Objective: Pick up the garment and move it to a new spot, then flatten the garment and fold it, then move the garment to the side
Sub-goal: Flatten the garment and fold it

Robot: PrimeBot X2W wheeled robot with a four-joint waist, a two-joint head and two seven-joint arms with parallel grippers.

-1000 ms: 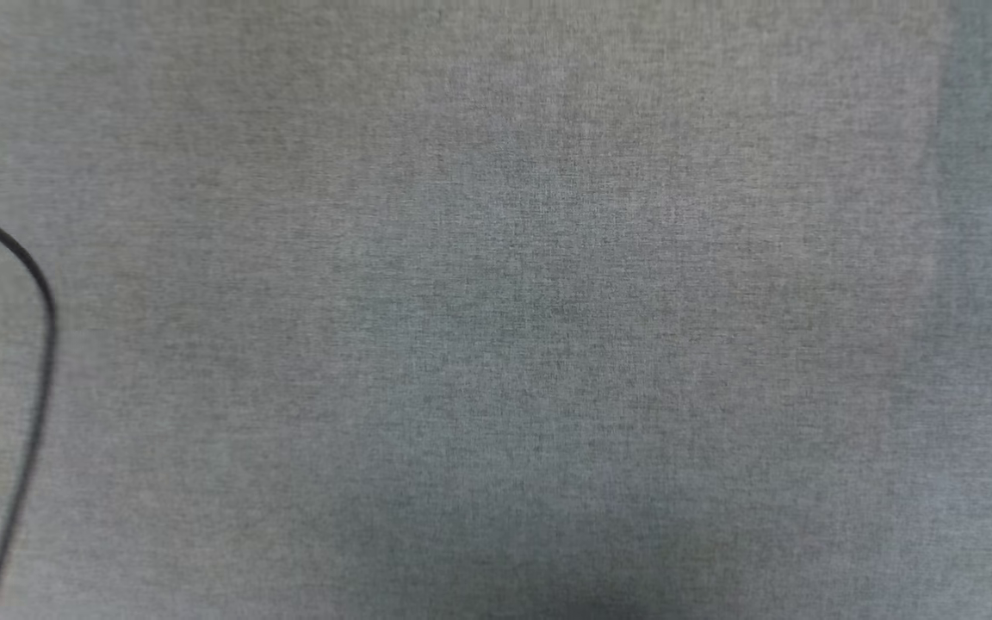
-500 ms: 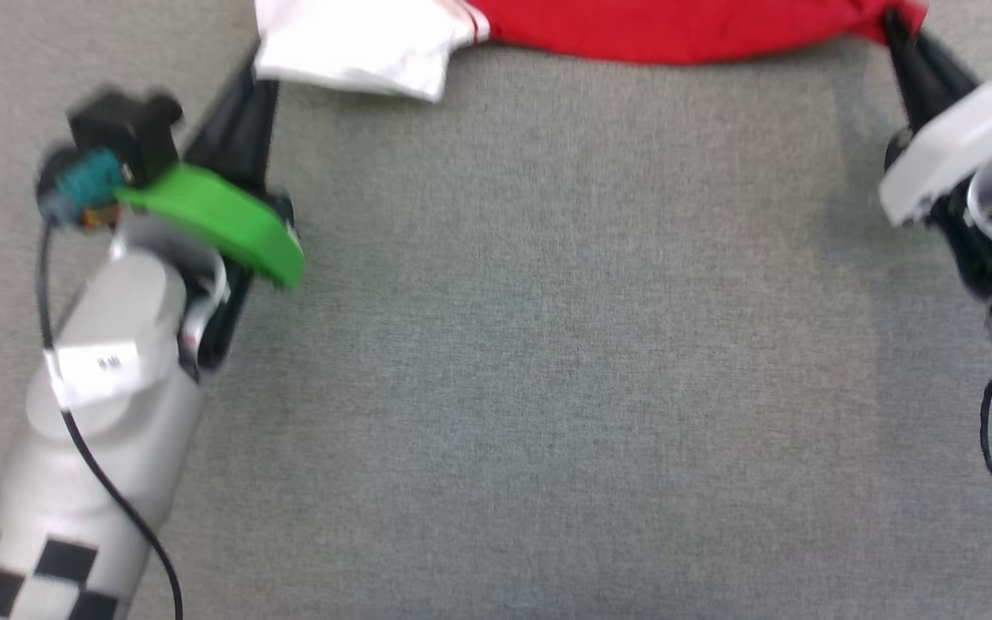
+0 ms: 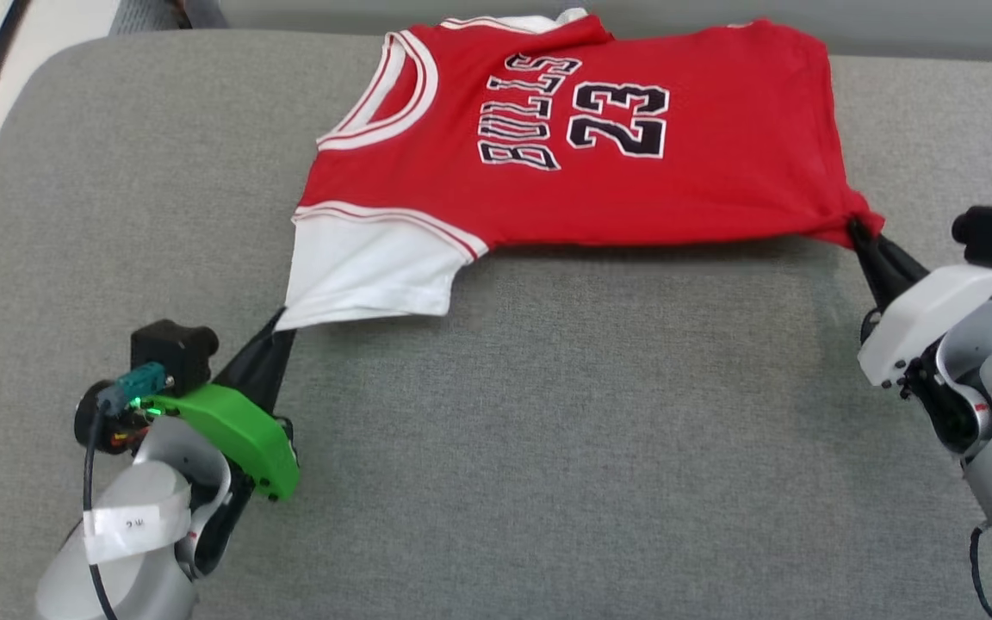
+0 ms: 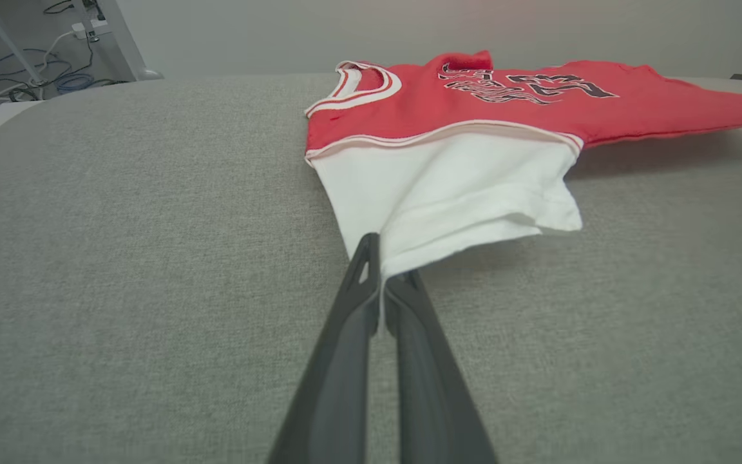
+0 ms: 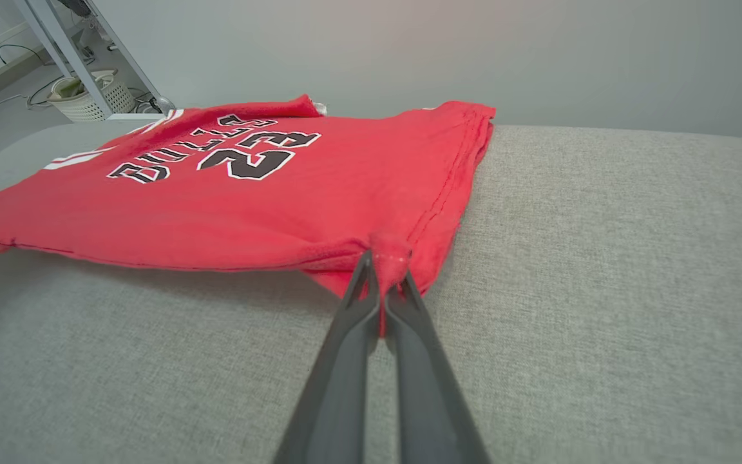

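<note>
— Grippers: what are they doing?
— At the near part of the grey cushion (image 3: 548,448), the left gripper (image 3: 283,321) is pinching a white sleeve of the garment (image 3: 582,172), and the right gripper (image 3: 855,227) is clamping its red hem corner.
— And the garment?
— It is lying print-up towards the cushion's far edge.

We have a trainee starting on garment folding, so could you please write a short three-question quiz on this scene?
1. True or false: the left gripper is open beside the jersey.
2. Which part does the right gripper pinch? A the collar, B the red hem corner, C the print.
3. Fill in: the number printed on the jersey is ___.

Key: 1 false, it is shut on the white sleeve; 2 B; 3 23.
</note>
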